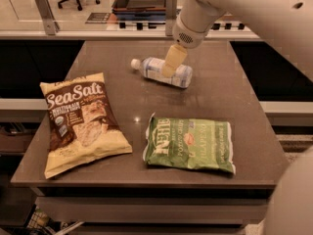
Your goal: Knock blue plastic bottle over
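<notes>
The blue plastic bottle (pixel 168 73) lies on its side at the back middle of the dark table (pixel 122 106). Its white cap (pixel 135 63) points left. My gripper (pixel 172 62) hangs from the white arm directly over the bottle's middle, its cream tip in front of the bottle's body. I cannot tell whether it touches the bottle.
A Sea Salt chip bag (pixel 80 121) lies flat at the front left. A green chip bag (pixel 190 143) lies flat at the front right. My white arm (pixel 254 9) spans the upper right. A glass rail (pixel 98 33) runs behind the table.
</notes>
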Controlling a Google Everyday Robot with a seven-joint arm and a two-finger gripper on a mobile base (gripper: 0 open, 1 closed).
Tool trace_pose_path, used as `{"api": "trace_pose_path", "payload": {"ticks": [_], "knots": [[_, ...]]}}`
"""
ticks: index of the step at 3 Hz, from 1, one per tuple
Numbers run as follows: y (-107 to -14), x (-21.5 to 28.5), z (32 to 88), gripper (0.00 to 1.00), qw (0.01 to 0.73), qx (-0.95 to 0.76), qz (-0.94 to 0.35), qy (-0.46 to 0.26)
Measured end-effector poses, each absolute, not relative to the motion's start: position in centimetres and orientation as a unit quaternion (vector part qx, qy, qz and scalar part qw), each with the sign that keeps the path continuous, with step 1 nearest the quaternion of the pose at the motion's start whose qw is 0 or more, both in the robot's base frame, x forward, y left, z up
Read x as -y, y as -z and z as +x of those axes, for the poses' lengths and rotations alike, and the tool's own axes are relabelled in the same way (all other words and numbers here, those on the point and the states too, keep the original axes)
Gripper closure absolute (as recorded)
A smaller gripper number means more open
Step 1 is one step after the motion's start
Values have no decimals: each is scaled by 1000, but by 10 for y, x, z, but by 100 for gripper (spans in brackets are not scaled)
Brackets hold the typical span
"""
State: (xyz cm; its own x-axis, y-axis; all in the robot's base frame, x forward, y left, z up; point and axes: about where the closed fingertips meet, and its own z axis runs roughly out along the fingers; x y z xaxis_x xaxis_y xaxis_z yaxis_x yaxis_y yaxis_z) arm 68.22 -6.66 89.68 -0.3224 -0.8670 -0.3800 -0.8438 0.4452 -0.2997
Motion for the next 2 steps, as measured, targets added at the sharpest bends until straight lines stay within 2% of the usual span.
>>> {"api": "trace_pose_path", "payload": {"ticks": [2], "knots": [[-963, 129, 667, 0, 310, -823, -474, 44]]}}
